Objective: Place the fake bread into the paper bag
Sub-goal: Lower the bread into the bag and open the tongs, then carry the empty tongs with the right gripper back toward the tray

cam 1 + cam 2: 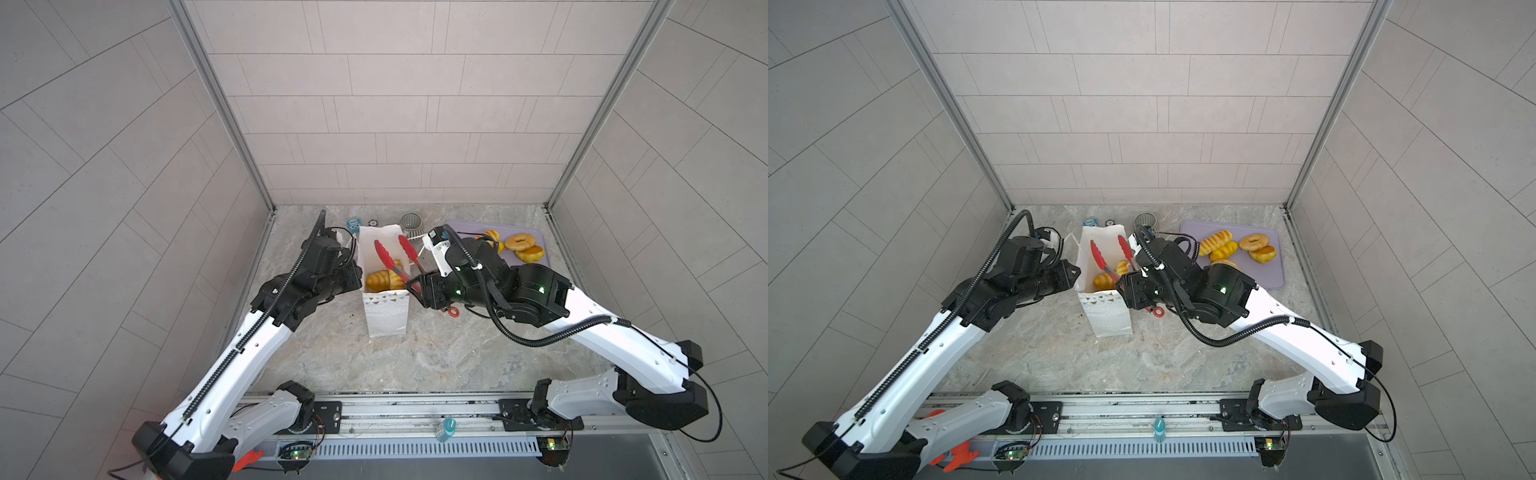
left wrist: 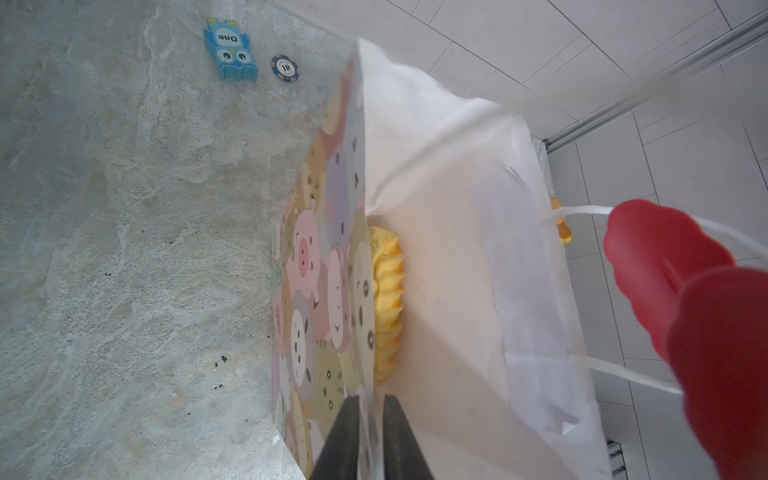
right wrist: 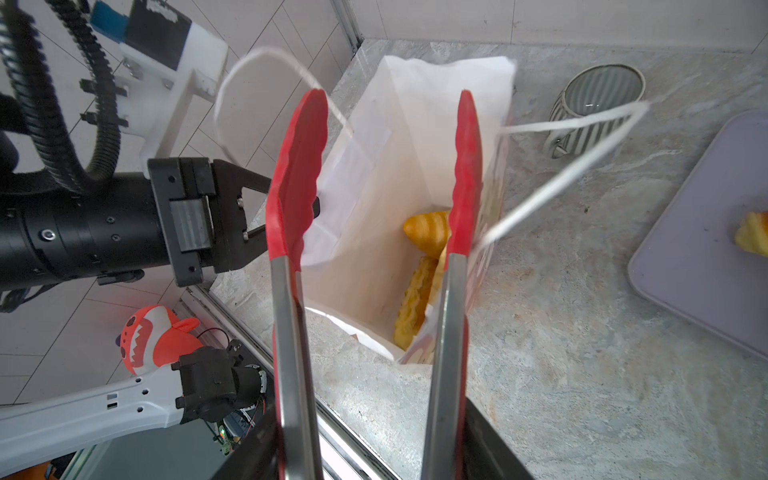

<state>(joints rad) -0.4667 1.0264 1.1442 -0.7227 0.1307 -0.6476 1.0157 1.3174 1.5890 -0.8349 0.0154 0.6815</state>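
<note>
Pinching paper bag (image 2: 449, 270) w/ L claw (image 2: 370, 403); tongs (image 3: 286, 311) open

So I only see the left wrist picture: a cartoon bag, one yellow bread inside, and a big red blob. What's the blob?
Observer: A tip of the tongs; the right gripper holds them spread and empty over the paper bag.
Visitor: Just one bread in there?
Observer: No, the right wrist view shows three: a browned bread, a ridged loaf and a paler one.
Visitor: Any left outside?
Observer: At least four breads lie on the lilac tray.
</note>
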